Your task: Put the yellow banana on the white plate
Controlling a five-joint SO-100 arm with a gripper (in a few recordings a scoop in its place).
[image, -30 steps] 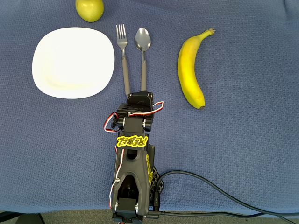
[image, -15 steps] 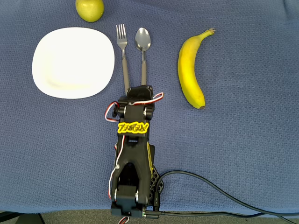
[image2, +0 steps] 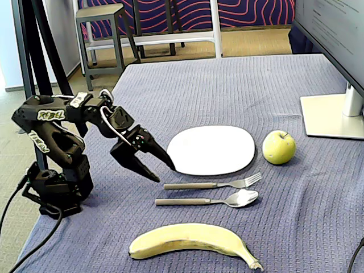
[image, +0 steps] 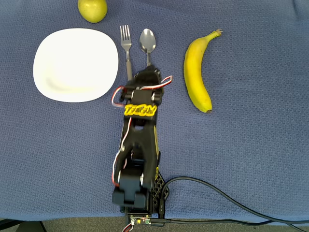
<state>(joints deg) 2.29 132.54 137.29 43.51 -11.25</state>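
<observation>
Arm reaching further out than second ago, gripper [image2: 160, 169] now hanging over fork [image: 126, 50] and spoon [image: 147, 47] handles, fingers [image2: 147, 170] spread, gripping nothing. Yellow banana [image: 197, 72] lying untouched on desk [image: 260, 145], well apart from white plate [image: 75, 64]. Looking like approach just starting, still needs swing toward banana.

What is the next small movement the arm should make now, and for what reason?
Probably reach the gripper further forward over the cutlery. In the fixed view the jaws stand open and empty above the cutlery handles, beside the white plate; the banana lies on the cloth on the far side of the spoon from the plate, not yet touched.
</observation>
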